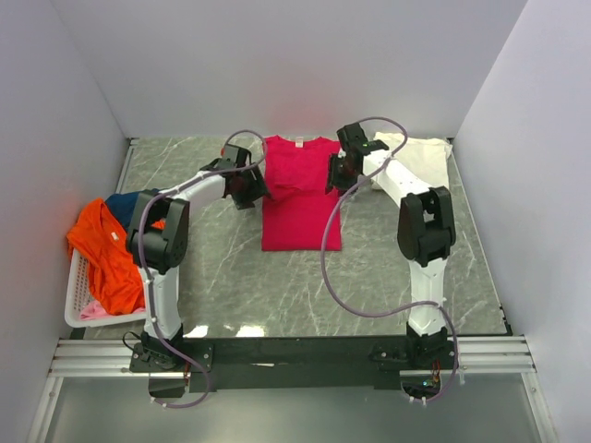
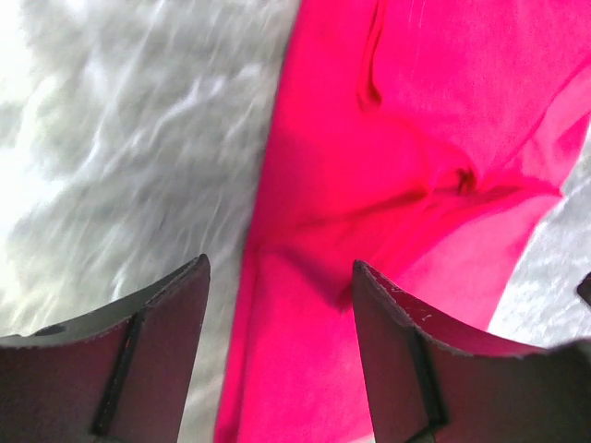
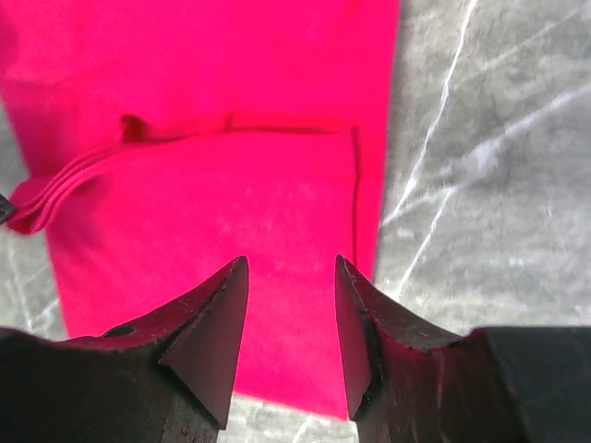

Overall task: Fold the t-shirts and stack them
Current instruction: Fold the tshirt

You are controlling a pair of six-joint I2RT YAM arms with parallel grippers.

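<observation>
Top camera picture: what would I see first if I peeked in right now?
The bright crimson-pink t-shirt jumps out first, spread out in the middle of the grey table. A robot arm reaches to each side of it, and the left tool and right tool are both open. Over on the left, an orange t-shirt spills out of a white basket.

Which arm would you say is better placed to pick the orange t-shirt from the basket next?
Probably the left arm: the basket with the orange t-shirt sits beside it, far from the right arm.

Crimson-pink t-shirt (image 1: 300,208) lies flat; orange t-shirt (image 1: 106,254) drapes the basket (image 1: 78,309).
</observation>
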